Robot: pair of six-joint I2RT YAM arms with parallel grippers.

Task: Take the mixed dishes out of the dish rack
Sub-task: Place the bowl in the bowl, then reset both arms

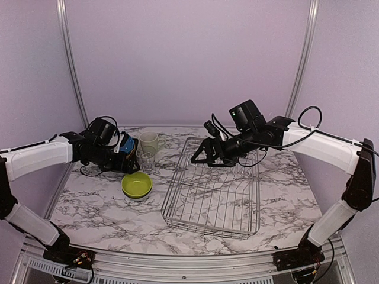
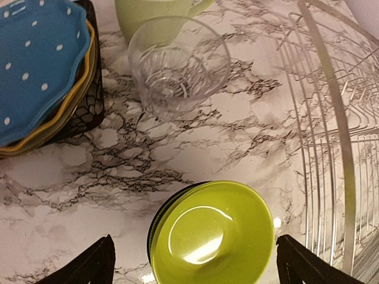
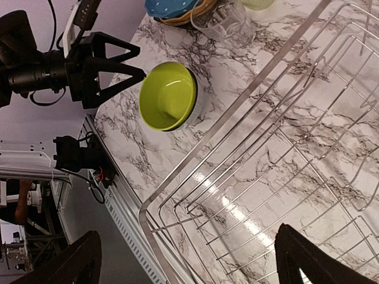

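The dish rack (image 1: pixel 213 189) lies flat on the marble table (image 1: pixel 89 201), right of centre in the overhead view, and the dishes stand outside it on the marble to its left. Nearest the rack's left rim is the lime-green bowl (image 2: pixel 213 234), upright; from my right wrist a pale ribbed wall shows beneath it, though I cannot tell whether that is a second bowl. Beyond the bowl stands the small clear glass (image 2: pixel 177 65), upright, and just behind that the pale green mug (image 2: pixel 151 13). Beside them sits a stack of plates: the blue dotted plate (image 2: pixel 35 59) on top, an orange plate (image 2: pixel 23 145) showing its edge under it, and a black plate (image 2: pixel 89 112) at the bottom. My left gripper (image 2: pixel 194 239) hangs right over the lime-green bowl, its fingers spread wide to either side, gripping nothing. My right gripper (image 3: pixel 186 234) hovers above the rack's wire floor, jaws likewise wide apart and holding nothing.
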